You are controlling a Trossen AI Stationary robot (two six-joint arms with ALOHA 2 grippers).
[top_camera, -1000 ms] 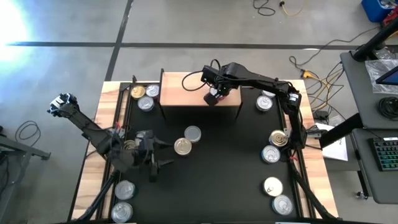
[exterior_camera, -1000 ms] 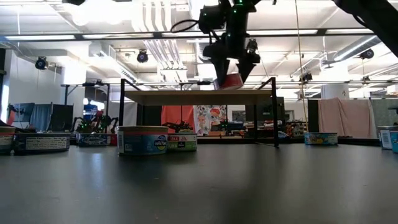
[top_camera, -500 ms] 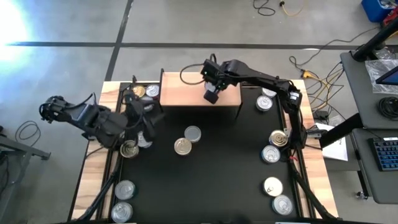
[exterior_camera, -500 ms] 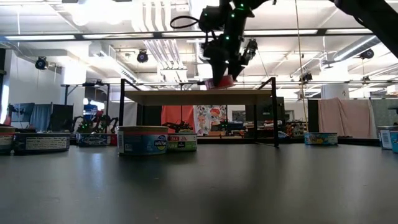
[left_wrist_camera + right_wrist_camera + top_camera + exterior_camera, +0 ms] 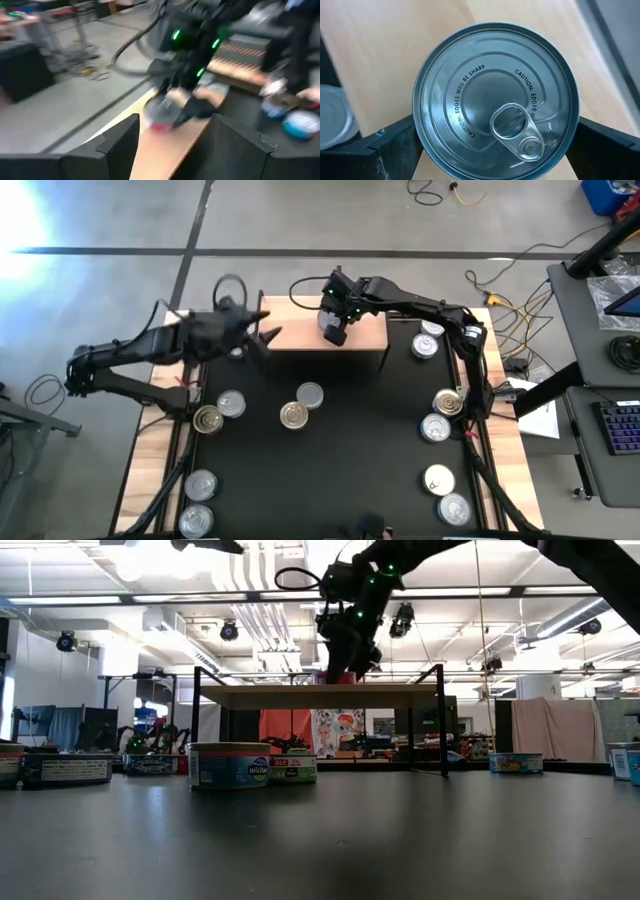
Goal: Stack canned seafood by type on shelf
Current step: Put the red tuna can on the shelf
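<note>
My right gripper [image 5: 335, 330] [image 5: 495, 150] is over the light-wood shelf [image 5: 300, 332] [image 5: 300, 696], shut on a silver-lidded can with a red side [image 5: 495, 95] [image 5: 338, 678]. My left gripper [image 5: 264, 337] [image 5: 172, 145] hangs in the air over the shelf's left end. It is open with nothing between its fingers, and it points at the right gripper and its can [image 5: 162, 112]. Loose cans stand on the black mat, two of them near its middle [image 5: 310, 393] [image 5: 293, 415]. My right gripper pinches the can by its side wall [image 5: 417, 135], one finger [image 5: 390, 147] on each opposite side. The fingers come slanting down from above. The can's lid with its pull tab [image 5: 512, 130] faces up. Its bottom is at the shelf top; whether it rests there I cannot tell.
More cans stand along the mat's left side [image 5: 231, 403] [image 5: 208, 418] [image 5: 200, 483] and right side [image 5: 425, 345] [image 5: 448, 402] [image 5: 438, 478]. In the low view a blue-labelled can [image 5: 230, 765] stands in front of the shelf's black legs [image 5: 196, 720].
My left gripper has swung up from low over the mat's near left part toward the far edge, ending over the shelf's left end. My right gripper has carried the can a little toward the table's left along the shelf, rolled, and brought the can down to the shelf top.
</note>
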